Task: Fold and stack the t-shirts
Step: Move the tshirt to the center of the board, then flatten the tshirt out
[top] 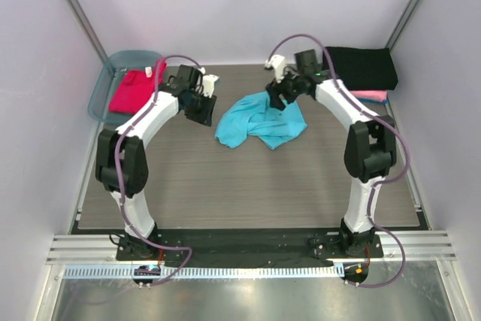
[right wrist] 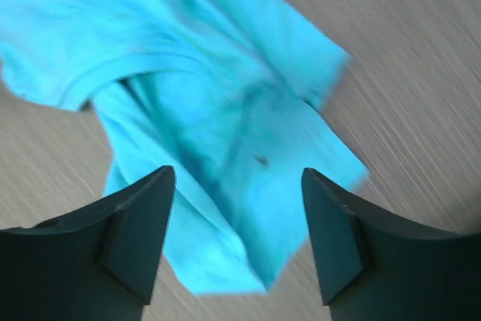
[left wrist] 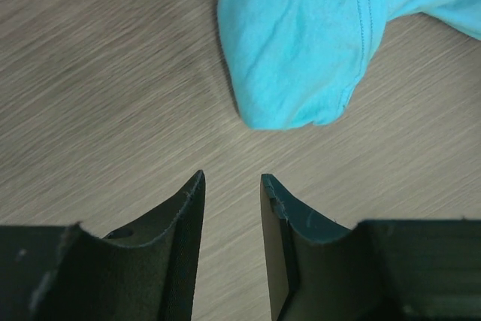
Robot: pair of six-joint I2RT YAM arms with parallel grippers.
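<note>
A crumpled turquoise t-shirt (top: 259,122) lies in the middle of the table. My left gripper (top: 204,114) hovers just to its left, open, with only bare wood between its fingers (left wrist: 188,208); the shirt's edge (left wrist: 301,43) lies beyond the tips. My right gripper (top: 275,101) hangs over the shirt's far side, open wide, with the turquoise cloth (right wrist: 188,73) below and between its fingertips (right wrist: 161,186), which do not grip it. A red-magenta t-shirt (top: 131,92) lies in the tub. A folded black t-shirt (top: 361,68) rests on a pink one (top: 370,96) at the back right.
A translucent blue-grey plastic tub (top: 105,84) stands at the back left by the wall. Pale walls close in the wood-grain table (top: 248,193) on three sides. The arm bases sit on a metal rail (top: 248,249) at the near edge.
</note>
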